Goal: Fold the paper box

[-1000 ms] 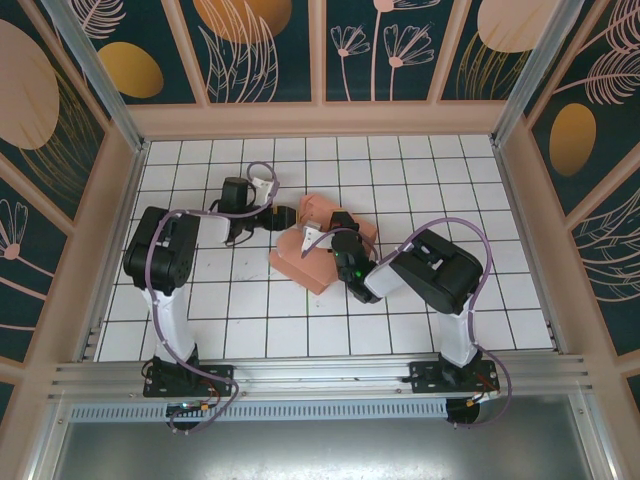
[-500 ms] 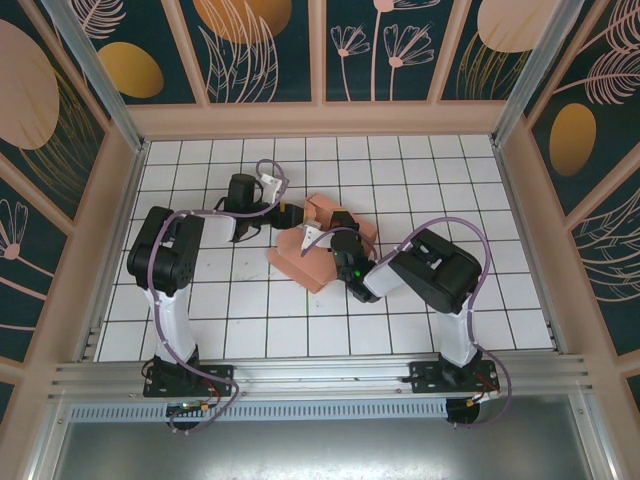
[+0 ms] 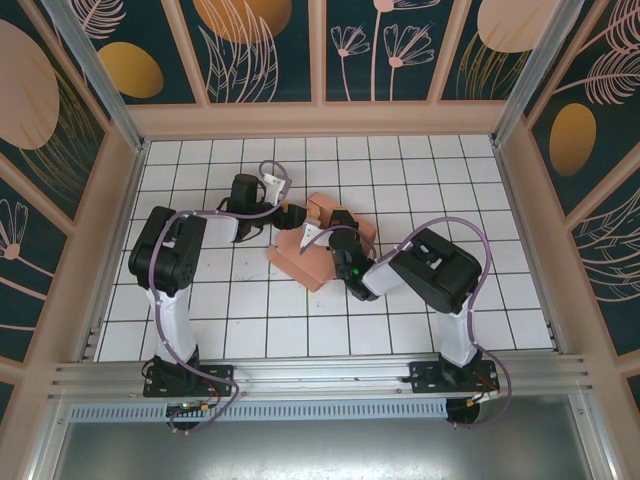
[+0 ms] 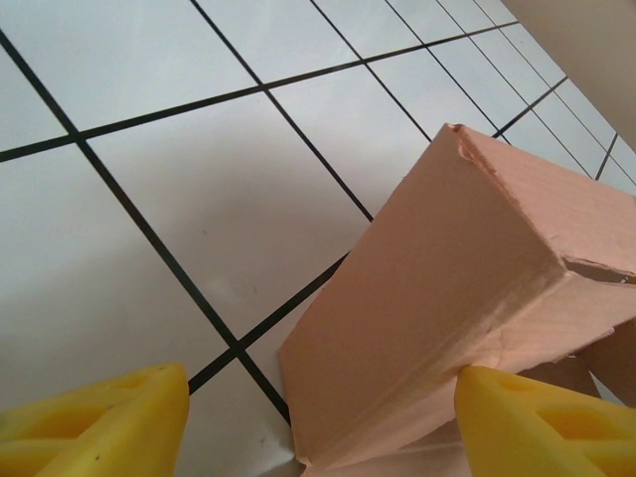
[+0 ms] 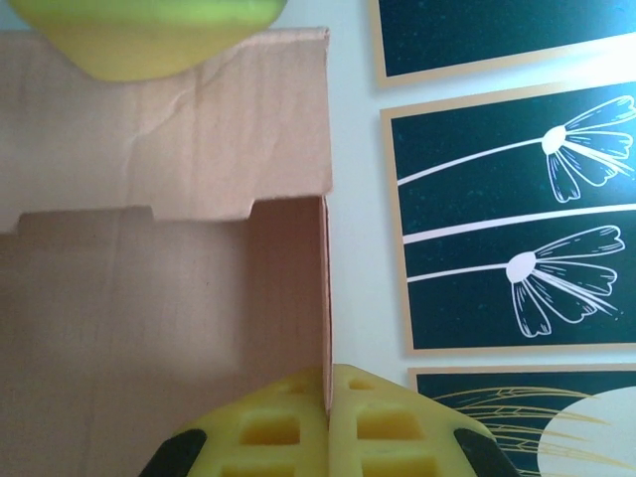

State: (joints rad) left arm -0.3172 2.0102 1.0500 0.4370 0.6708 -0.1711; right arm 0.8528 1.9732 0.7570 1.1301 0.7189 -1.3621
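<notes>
Your right claw (image 5: pixel 326 422) has its yellow pads (image 5: pixel 388 427) pressed together on the thin edge of one wall of the paper box (image 5: pixel 149 298), pinching the card. Your left claw (image 4: pixel 320 402) is spread wide, with one yellow finger (image 4: pixel 99 417) out over the tiles and the other just beside the box's raised corner. The salmon-pink box sits partly folded near the middle of the white tiled bench (image 3: pixel 200 300), between your two arms.
</notes>
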